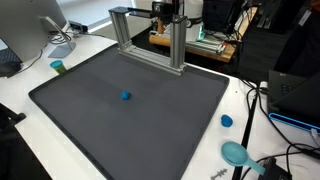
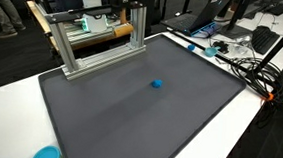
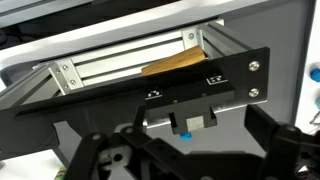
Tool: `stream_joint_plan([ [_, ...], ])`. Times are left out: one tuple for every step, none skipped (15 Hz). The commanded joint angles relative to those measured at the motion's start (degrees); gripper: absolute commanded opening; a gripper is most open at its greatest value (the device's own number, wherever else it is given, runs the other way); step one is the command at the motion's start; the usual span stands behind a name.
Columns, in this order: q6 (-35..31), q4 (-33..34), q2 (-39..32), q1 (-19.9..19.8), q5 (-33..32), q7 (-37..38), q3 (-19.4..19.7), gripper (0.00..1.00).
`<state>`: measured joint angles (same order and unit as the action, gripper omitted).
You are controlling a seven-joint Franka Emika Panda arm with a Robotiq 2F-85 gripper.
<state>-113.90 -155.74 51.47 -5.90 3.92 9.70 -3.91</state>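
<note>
An aluminium frame (image 3: 130, 65) fills the wrist view, close up and slightly tilted, with a black plate (image 3: 235, 80) bolted across its front. The claw (image 3: 185, 150) hangs just before it, fingers spread wide, gripping nothing and touching nothing. In both exterior views the aluminium frame (image 1: 179, 45) (image 2: 137, 29) stands upright at the far edge of a dark mat (image 1: 100, 125), probably set back there to keep the mat's middle usable. A small blue object (image 1: 126, 96) lies alone mid-mat, well apart from it. The mat covers a white surface (image 1: 15, 100).
</note>
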Motion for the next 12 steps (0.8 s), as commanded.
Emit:
stream_joint_plan([
  [-0.5,1.45,-1.43,2.22,-0.81,-0.72,-0.6,1.0],
  [-0.85,1.45,-1.85,2.66,-1.09,-1.31,-0.82,1.0],
  [-0.9,1.54,-2.5,2.9,-1.2,-1.04,-1.22,1.0],
  [-1.63,1.63,-3.69,3.05,-1.71,-0.98,-1.72,1.0],
  [-2.39,2.01,-5.06,3.28,-2.04,-1.29,-1.8,1.0],
  [-3.08,2.62,-6.47,3.37,-2.37,-1.55,-1.71,1.0],
  [-3.99,3.15,-7.73,3.29,-2.82,-1.73,-1.65,1.0],
  [-4.7,3.82,-9.14,3.19,-3.1,-2.03,-1.28,1.0],
  [-5.39,4.33,-10.22,3.07,-3.54,-2.14,-1.07,1.0],
  [-5.73,4.79,-11.25,3.01,-3.76,-2.2,-0.75,1.0],
  [-5.92,5.09,-11.96,3.01,-3.81,-2.23,-0.36,0.99],
  [-5.89,5.19,-12.28,3.17,-3.55,-2.57,0.31,0.99],
])
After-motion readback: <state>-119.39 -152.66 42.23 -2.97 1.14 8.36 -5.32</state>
